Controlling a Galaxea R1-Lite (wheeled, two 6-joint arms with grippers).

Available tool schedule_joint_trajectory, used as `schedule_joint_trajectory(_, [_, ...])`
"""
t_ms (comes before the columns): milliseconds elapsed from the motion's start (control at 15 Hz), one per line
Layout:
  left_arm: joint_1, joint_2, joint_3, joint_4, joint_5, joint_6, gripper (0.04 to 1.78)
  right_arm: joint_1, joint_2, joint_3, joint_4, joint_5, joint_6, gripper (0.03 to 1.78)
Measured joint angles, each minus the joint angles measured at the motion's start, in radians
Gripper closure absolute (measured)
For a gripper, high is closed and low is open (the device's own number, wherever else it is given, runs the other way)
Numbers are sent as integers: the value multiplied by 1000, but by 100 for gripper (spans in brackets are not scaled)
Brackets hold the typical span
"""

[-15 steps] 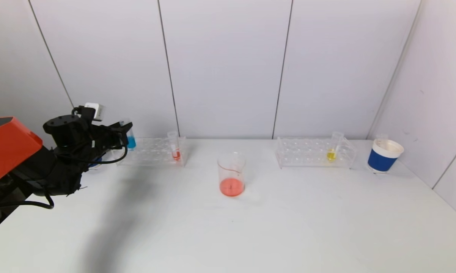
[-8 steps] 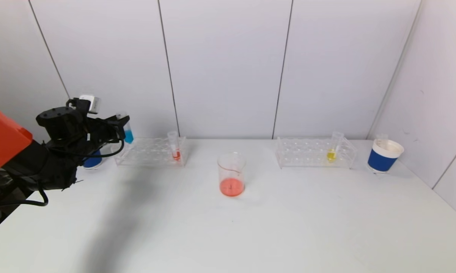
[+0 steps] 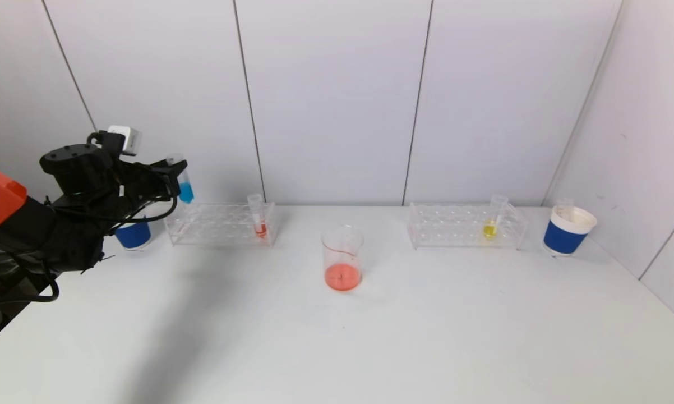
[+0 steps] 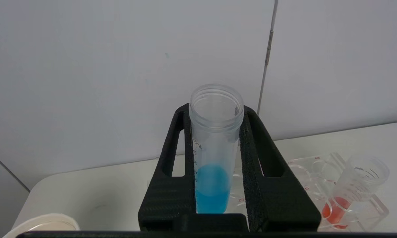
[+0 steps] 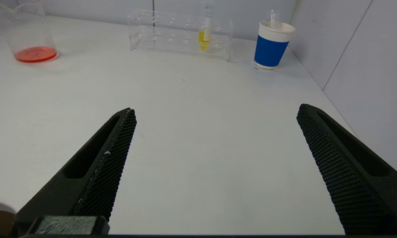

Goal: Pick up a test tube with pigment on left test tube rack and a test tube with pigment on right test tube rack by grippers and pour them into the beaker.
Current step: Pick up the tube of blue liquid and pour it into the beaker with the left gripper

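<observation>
pinching a clear plastic test tube with blue pigment [image 3: 183, 180], the left gripper [image 3: 175, 175] is held up in the air above the left end of the left test tube rack [image 3: 219, 224], near the back wall. the tube is round with an open, ringed mouth, and the blue liquid is seen only in its lower part. small measuring lines and the letters "ml" are printed on its side. it is squeezed between two black fingers [image 4: 172, 185] with long slots cut in them and a rough, bumpy inner face. the left rack is made of clear plastic with rows of round holes, and tiny red letters are marked by the holes but are too small to be read. a test tube with red pigment [image 3: 258, 220] is stood in the right end of that rack. a blue paper cup [image 3: 132, 234] with ribbed sides is set on the white table [image 3: 370, 348] just beside the rack's left end, partly hidden by the black arm. a clear glass beaker [image 3: 342, 258] with a thin layer of red liquid is stood in the middle of the table, between the two racks and well apart from both. a test tube with yellow pigment [image 3: 492, 220] is leaned in the right test tube rack [image 3: 460, 227], and a second blue cup with a white rim [image 3: 568, 230] is placed near that rack's right end. the right gripper [image 5: 215, 132] is held high over the bare table, its two black fingers spread wide with nothing between them.
</observation>
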Motion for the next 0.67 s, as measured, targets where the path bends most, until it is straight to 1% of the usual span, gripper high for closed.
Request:
schedule_joint_trajectory(467, [-10, -91, -5, 90, -4, 1, 140, 0, 0, 0, 0, 0, 0, 4])
schedule_joint_trajectory(667, [-24, -124, -1, 105, -4, 1, 140, 0, 0, 0, 0, 0, 0, 4])
